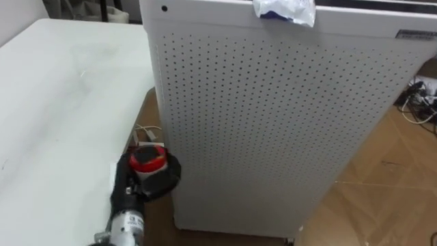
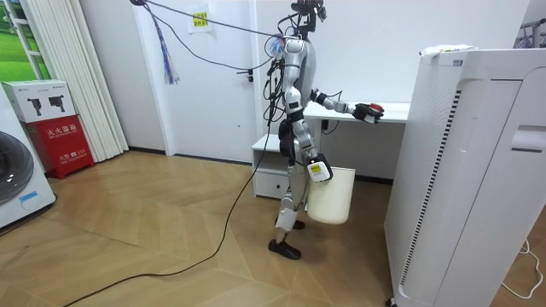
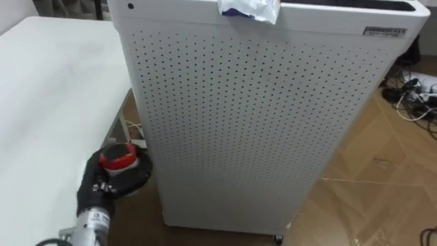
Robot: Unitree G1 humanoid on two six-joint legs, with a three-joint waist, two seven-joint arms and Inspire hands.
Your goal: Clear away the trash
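Tabletop, plain white and smooth (image 1: 61,102), takes up the left side of the eye views. Just off its near right edge, low down, the robot's black left hand (image 1: 156,179) hangs over the gap between table and appliance. A round red cap (image 1: 147,158) sits on top of it. Its fingers are closed.

To the right stands a tall white box-shaped appliance with a perforated metal front (image 1: 273,123), set on brown wooden plank flooring (image 1: 389,178). The garbage, a crumpled white-and-blue wrapper (image 1: 285,9), lies on the appliance's top edge, well apart from the left hand and untouched. At the far right, a tangle of dark and white cables (image 1: 418,96) lies on the floor.

In the room view the robot stands upright between the table and the appliance, its left arm stretched forward at table height. Its right hand (image 2: 317,169) hangs by its thigh at the rim of a cream plastic waste bin (image 2: 333,200). How its fingers sit on the bin is too small to tell.
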